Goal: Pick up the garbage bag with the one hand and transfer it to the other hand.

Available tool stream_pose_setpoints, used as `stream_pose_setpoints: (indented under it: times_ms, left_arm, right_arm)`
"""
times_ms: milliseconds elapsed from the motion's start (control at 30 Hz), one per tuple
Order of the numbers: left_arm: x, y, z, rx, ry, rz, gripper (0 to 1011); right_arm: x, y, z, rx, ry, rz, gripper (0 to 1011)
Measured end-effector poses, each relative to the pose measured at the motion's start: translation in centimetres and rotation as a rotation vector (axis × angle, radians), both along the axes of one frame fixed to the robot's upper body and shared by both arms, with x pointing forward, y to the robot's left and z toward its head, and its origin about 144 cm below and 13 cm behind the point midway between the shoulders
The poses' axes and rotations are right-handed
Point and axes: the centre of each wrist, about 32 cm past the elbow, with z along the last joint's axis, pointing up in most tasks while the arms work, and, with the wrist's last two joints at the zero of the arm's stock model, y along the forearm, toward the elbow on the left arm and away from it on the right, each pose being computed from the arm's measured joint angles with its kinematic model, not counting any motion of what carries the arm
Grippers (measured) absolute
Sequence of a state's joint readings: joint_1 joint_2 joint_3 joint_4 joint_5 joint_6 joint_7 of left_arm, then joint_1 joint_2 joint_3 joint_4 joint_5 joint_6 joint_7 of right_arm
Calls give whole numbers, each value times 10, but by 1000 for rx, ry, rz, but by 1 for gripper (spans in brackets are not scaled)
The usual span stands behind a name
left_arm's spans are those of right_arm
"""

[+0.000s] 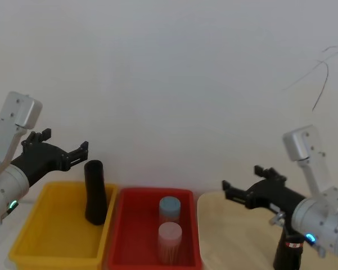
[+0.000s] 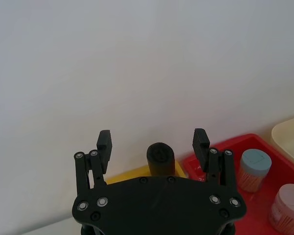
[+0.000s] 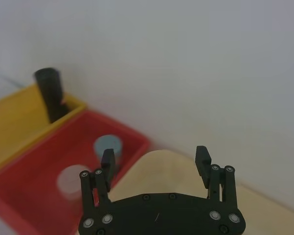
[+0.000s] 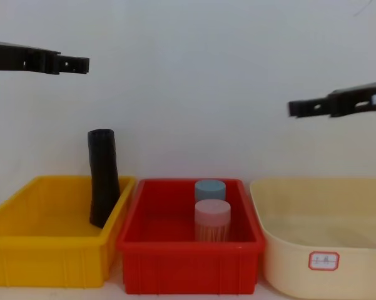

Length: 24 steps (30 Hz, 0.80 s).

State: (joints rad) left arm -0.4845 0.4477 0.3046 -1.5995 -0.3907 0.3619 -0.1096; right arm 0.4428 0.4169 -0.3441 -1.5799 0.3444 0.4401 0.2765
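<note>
White wall (image 1: 169, 84) behind left gripper (image 1: 66, 142) and right gripper (image 1: 242, 178), jaws apart, empty.

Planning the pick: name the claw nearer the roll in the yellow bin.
Left. The left claw hovers above the roll; right claw is far off, above the basin.

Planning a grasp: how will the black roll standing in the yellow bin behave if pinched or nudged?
The black roll stands tall, narrow and tilted by the wall of the yellow bin: a nudge would probably tip it. Being cylindrical, it may roll once down. It looks slightly bent, so it likely gives a little under the left claw, open higher up.
</note>
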Motion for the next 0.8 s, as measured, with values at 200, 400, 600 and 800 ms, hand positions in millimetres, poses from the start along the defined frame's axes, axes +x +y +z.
stream_pose_setpoints:
  times_ms: [200,400,600,800]
  left_arm:
    - [0,0,0,0,0,0,1002]
    - [0,0,0,0,0,0,1002]
    - [0,0,0,0,0,0,1002]
    - [0,0,0,0,0,0,1002]
  right_arm:
    - [7,17,-11,3,70,80,1001]
    - [11,32,-21,-11,126,141,1002]
    - [15,45,-28,-38,167,178,1001]
    - [19,54,-31,-70,193,202,1001]
